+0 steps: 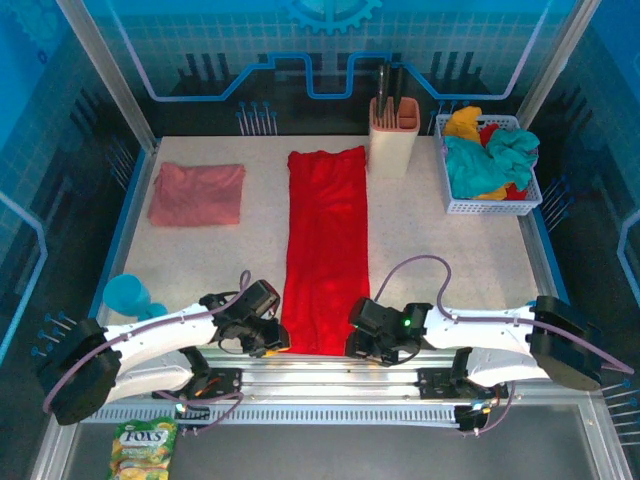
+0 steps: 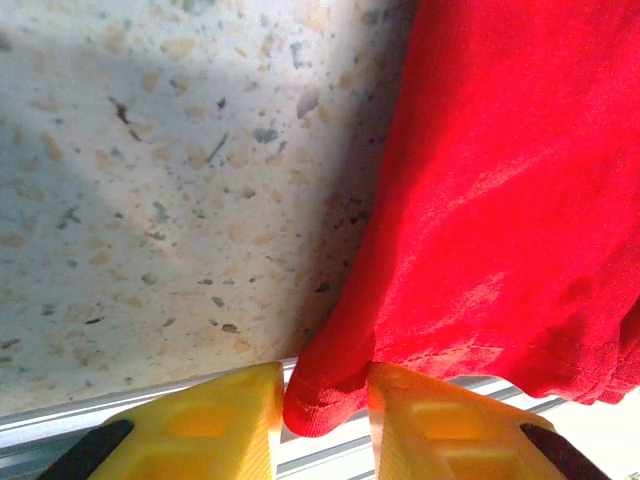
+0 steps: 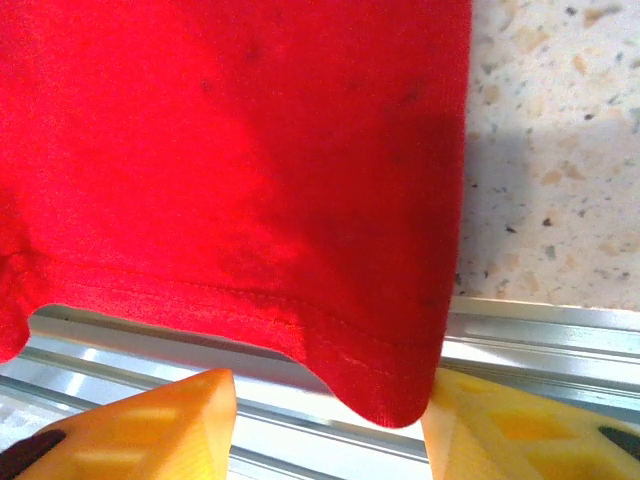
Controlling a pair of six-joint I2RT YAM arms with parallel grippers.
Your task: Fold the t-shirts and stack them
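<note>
Cloth first: red t-shirt (image 1: 326,250) folded into a long narrow strip, laid lengthwise down the middle of the speckled table (image 1: 450,250), near hem overhanging the metal rail (image 3: 540,340) at the front edge. Dusty pink t-shirt (image 1: 197,193) folded flat at the far left, well apart from the red one.

Left gripper (image 1: 278,343) at the strip's near-left corner; seen from the left wrist, narrowed onto that corner, hem bunched between the yellow fingers (image 2: 200,420) and touching both.

Right gripper (image 1: 366,348) at the near-right corner; from the right wrist, spread wide, corner hanging in the gap and brushing only the right-hand finger (image 3: 500,420), not clamped.

Knife block (image 1: 393,135) and white basket (image 1: 490,207) of crumpled cloths along the far right.
</note>
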